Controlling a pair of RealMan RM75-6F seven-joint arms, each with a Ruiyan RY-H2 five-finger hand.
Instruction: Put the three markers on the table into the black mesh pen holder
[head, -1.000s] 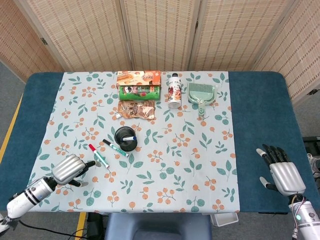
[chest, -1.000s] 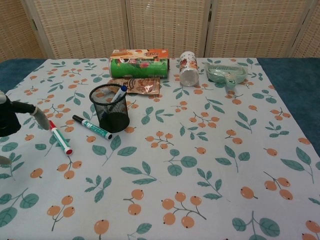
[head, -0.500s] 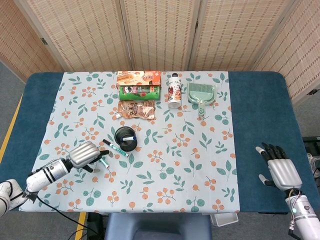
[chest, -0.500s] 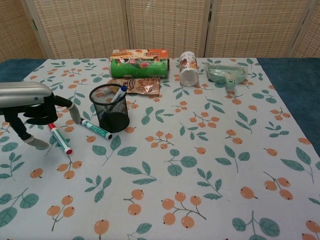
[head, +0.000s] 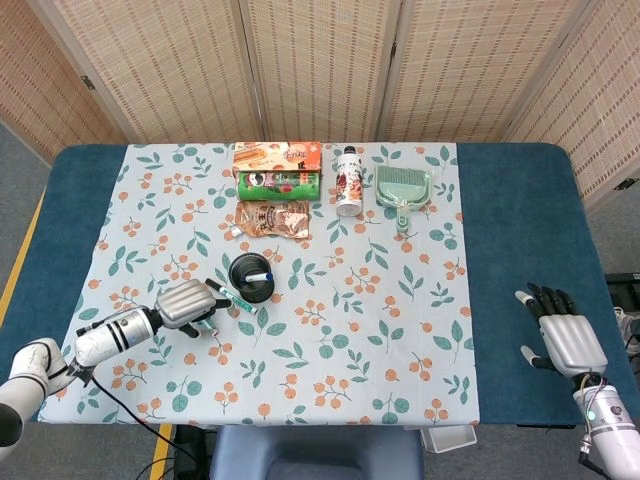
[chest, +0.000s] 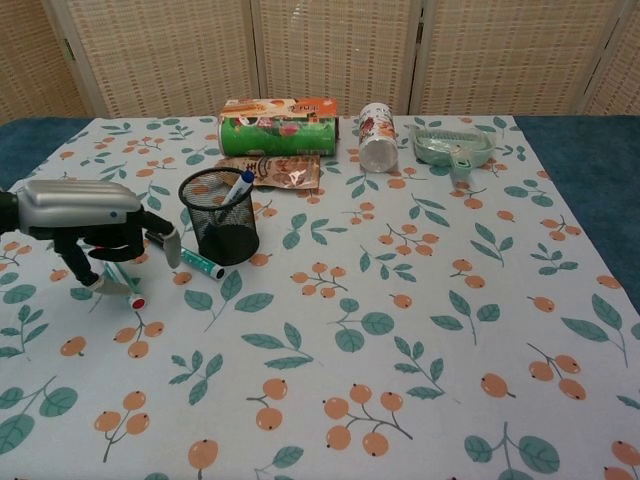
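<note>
Hovering: silver left hand (chest: 88, 222), fingers curled down, over red-capped white marker (chest: 128, 290) | grip unclear | right hand (head: 568, 338) held up fingers-apart | labels unreadable

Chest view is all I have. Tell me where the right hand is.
Observer: The right hand is at the near right edge of the blue cover, fingers apart, holding nothing.
Operator: Now give me the left arm's path.
Observer: From above, the left forearm comes in from the near left corner, and the left hand sits just left of the black mesh pen holder.
Operator: Report the green marker.
Observer: Of the green marker, most shows past the hand.
</note>
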